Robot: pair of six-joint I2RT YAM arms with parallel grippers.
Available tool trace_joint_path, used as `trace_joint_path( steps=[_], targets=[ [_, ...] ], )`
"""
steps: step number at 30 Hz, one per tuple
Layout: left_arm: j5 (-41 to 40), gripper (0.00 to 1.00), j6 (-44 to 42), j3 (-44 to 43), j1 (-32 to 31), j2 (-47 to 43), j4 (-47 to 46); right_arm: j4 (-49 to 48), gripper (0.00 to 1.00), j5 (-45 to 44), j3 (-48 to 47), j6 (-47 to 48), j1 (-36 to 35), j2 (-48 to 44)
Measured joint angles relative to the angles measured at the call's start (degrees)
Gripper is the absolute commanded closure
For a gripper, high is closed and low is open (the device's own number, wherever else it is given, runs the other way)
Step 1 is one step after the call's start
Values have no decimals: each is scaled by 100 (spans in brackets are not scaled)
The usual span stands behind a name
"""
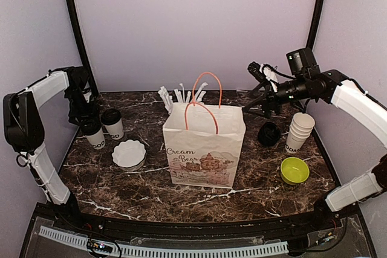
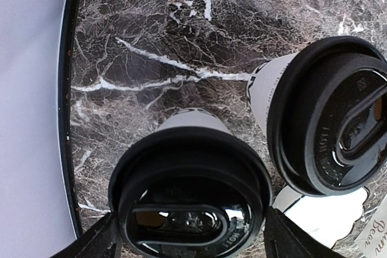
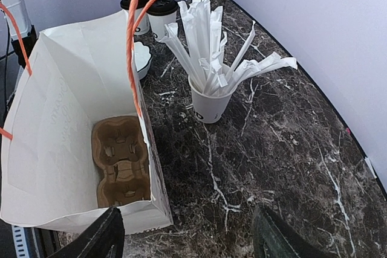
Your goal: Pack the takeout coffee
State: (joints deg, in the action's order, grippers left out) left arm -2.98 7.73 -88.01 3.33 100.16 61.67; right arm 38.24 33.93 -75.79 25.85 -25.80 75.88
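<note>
Left of the bag [image 1: 204, 149], well apart from it: two cups side by side, outer cup [image 2: 190, 185] and inner cup [image 2: 329, 119], nearly touching. Right over the outer cup, left gripper [image 2: 190, 237], fingers [image 2: 97, 240] spread wide, one on each side of the lid, apparently clear of it, gripping nothing. Right of the bag and above its mouth, right gripper [image 3: 188, 234], partly open and empty.

Step in hand, by the look of it: taking the outer cup. Come down lower before closing, to pinch the paper wall below the lid's rim rather than the lid itself, likely to pop off. Close gently; thin paper, easily crushed. Mind the inner cup while closing. Lift straight up, keep upright, then over to the bag and down into a well of the carrier [image 3: 121, 161] on its floor, clear of the orange handles [image 3: 129, 34].

Look of the cups: small, white paper, tapering toward the base, black lettering low on the wall, glossy black lids with a raised oval tab. Both upright.
</note>
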Motion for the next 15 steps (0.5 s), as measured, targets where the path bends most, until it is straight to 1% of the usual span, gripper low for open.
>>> trace_joint_path(
  steps=[7, 12, 15],
  targets=[
    [-9, 18, -2, -24, -35, 92, -2, 0, 27, 39, 7, 4, 0, 2],
    [-9, 22, -2, -81, -46, 92, 0, 0, 27, 79, 7, 22, 0, 2],
    [-7, 22, -2, -81, -46, 92, 15, 0, 27, 81, 7, 24, 0, 2]
  ],
)
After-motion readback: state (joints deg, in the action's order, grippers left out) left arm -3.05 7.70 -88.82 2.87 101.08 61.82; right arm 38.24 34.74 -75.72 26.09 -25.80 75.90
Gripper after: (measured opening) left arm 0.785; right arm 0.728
